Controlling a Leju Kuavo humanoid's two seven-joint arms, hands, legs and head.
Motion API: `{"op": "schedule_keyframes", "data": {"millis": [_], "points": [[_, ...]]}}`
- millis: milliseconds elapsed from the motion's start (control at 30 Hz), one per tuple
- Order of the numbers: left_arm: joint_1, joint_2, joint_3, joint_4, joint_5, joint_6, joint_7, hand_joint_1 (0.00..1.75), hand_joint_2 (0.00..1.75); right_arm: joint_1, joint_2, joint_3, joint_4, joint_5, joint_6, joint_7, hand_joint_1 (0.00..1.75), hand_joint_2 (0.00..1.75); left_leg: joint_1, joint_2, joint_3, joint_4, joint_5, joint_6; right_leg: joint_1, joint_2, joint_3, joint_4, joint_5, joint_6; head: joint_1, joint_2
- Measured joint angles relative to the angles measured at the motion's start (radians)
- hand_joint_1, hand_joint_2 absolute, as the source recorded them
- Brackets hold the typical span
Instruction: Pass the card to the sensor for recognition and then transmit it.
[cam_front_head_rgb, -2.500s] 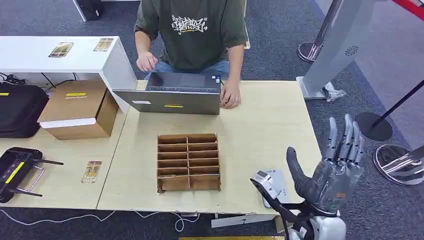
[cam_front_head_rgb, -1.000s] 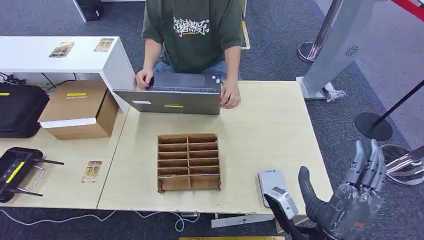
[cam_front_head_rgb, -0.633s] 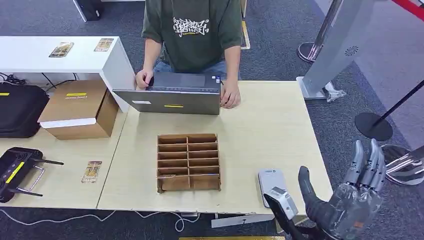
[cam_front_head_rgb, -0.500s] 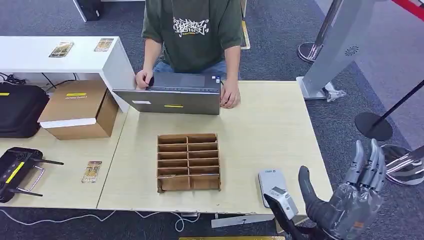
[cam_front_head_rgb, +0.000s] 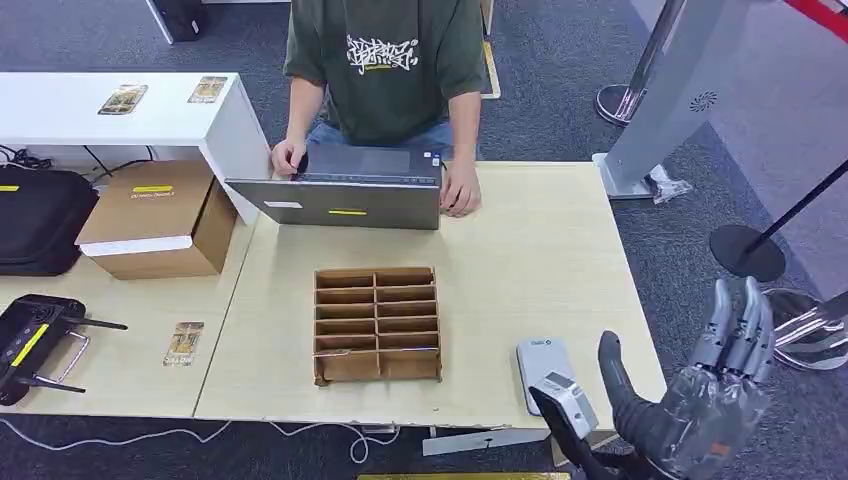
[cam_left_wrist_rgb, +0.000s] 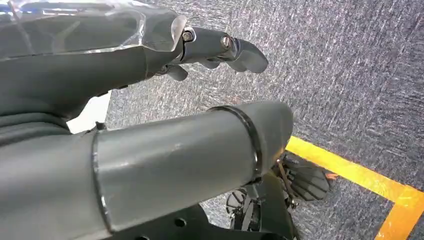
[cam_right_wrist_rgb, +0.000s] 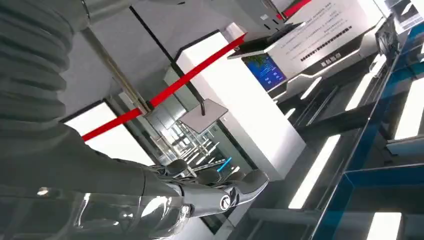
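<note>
A small patterned card (cam_front_head_rgb: 183, 343) lies flat on the left table, far from both hands. The white-grey sensor (cam_front_head_rgb: 541, 362) lies near the front right corner of the wooden table (cam_front_head_rgb: 540, 250). My right hand (cam_front_head_rgb: 700, 395) is raised just past that corner, to the right of the sensor, palm up with fingers spread and holding nothing. In the right wrist view its fingers (cam_right_wrist_rgb: 220, 192) reach out straight. My left hand (cam_left_wrist_rgb: 150, 65) hangs over grey carpet with its fingers (cam_left_wrist_rgb: 225, 47) loosely extended and nothing in it.
A cardboard divider box (cam_front_head_rgb: 377, 323) sits mid-table. A person (cam_front_head_rgb: 385, 60) sits behind a laptop (cam_front_head_rgb: 345, 190) with both hands on it. Two more cards (cam_front_head_rgb: 122, 98) lie on a white shelf (cam_front_head_rgb: 60, 120). A cardboard box (cam_front_head_rgb: 155, 215), black bag (cam_front_head_rgb: 35, 215) and controller (cam_front_head_rgb: 30, 340) sit left.
Since 2.5 s ago my right hand has drawn back to the right, uncovering the sensor. The person's hand went to the laptop's edge. Over the last second nothing visibly moved.
</note>
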Motion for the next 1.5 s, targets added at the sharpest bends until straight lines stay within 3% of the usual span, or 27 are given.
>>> {"op": "schedule_keyframes", "data": {"millis": [700,1067,1500], "points": [[0.000,-0.004,0.000,0.000,-0.006,0.005,-0.010,0.00,0.00,0.015,0.000,-0.010,-0.002,0.003,-0.003,0.030,0.00,1.75,0.000,0.000,0.000,0.000,0.000,0.000,0.000,0.000,0.000,0.000,0.000,0.000,0.000,0.000],[0.002,-0.006,0.005,0.000,0.015,0.010,-0.022,0.00,0.00,0.044,0.001,-0.044,-0.016,0.004,0.035,-0.011,0.00,1.75,0.000,0.000,0.000,0.000,-0.001,0.000,0.000,0.000,0.000,0.000,0.000,0.000,0.000,0.000],[-0.001,-0.013,0.008,0.000,0.013,0.014,-0.025,0.00,0.00,0.039,0.001,-0.041,-0.016,0.004,0.044,0.015,0.00,1.75,0.000,0.000,0.000,0.000,-0.001,0.000,0.000,0.000,0.000,0.000,0.000,0.000,0.000,0.000]]}}
